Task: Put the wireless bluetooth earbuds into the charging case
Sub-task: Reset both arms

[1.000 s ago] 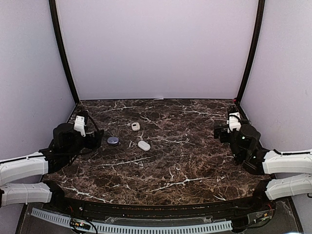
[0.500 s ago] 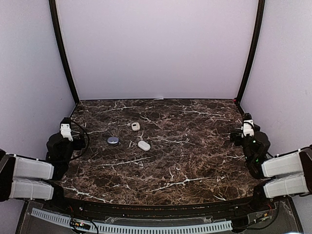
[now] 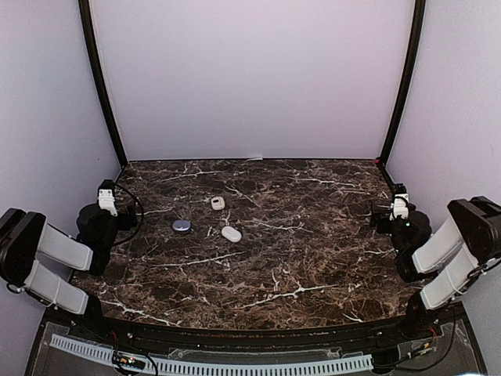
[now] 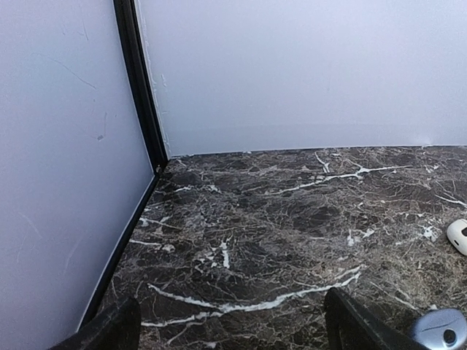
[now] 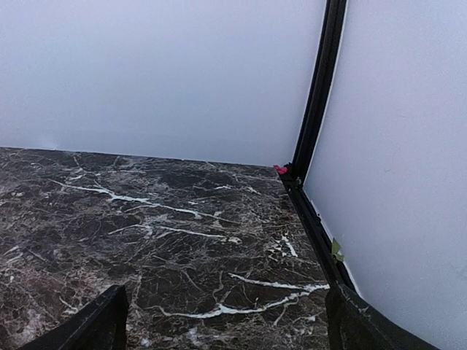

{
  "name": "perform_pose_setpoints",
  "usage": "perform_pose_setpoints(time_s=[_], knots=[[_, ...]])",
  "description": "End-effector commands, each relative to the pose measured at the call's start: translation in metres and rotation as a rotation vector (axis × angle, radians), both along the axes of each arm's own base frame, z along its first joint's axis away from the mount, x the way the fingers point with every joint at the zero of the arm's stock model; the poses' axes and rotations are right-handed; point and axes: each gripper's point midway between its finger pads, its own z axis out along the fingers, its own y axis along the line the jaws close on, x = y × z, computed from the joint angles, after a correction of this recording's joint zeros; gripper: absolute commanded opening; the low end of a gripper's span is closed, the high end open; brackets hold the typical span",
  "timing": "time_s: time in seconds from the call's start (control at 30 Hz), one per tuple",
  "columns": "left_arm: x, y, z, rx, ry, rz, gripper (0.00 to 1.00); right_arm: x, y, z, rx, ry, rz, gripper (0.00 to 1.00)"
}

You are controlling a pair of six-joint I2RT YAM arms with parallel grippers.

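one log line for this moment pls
left gripper: open, empty, left edge | right gripper: open, empty, right edge | blue case, white case, small white piece: apart on table

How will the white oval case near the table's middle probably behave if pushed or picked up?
The white oval case lies flat and low, so it likely slides or spins on the glossy marble table rather than tipping. Its rounded, smooth-looking shell may slip from a pinch. It looks small, so it is probably light.
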Motion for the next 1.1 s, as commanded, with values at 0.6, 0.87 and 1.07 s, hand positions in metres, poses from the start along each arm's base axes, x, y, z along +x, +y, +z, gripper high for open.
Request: perform_pose_setpoints(time_s=[0.6, 0.87, 1.07], knots=[[0.021, -0.006, 0.001, -0.045, -0.071, -0.11, 0.98, 0.014, -0.014, 0.02, 0.091, -0.08, -0.059, 0.99], [0.021, -0.006, 0.001, -0.045, -0.072, -0.108, 0.99, 0.014, -0.015, 0.02, 0.09, -0.08, -0.06, 0.99], [0.021, -0.006, 0.0, -0.045, -0.071, -0.108, 0.99, 0.014, -0.015, 0.02, 0.09, -0.079, -0.059, 0.99]])
